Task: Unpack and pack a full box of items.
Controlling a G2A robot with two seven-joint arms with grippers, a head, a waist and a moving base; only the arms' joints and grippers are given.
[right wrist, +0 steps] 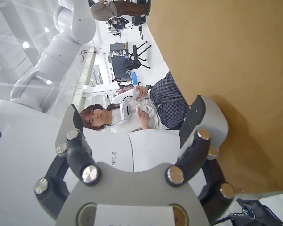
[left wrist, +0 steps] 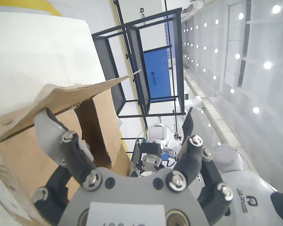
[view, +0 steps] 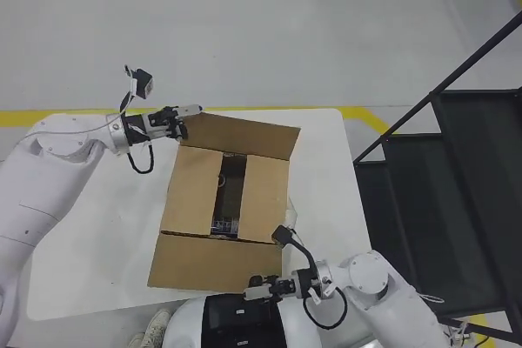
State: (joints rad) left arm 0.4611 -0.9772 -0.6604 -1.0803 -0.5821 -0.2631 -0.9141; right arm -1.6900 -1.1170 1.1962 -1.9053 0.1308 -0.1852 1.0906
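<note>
One cardboard box [view: 191, 187] sat mid-frame on the white table [view: 322, 143]. Two flaps were folded inward and two spread out, with dark items [view: 229, 200] in the gap, too dim to count. The left gripper [view: 188, 120], upper left, gaped at the far flap's corner, clasping nothing. The right gripper [view: 246, 290], bottom centre, gaped empty beside the near flap. Black steps [view: 452, 174] stood at right.
</note>
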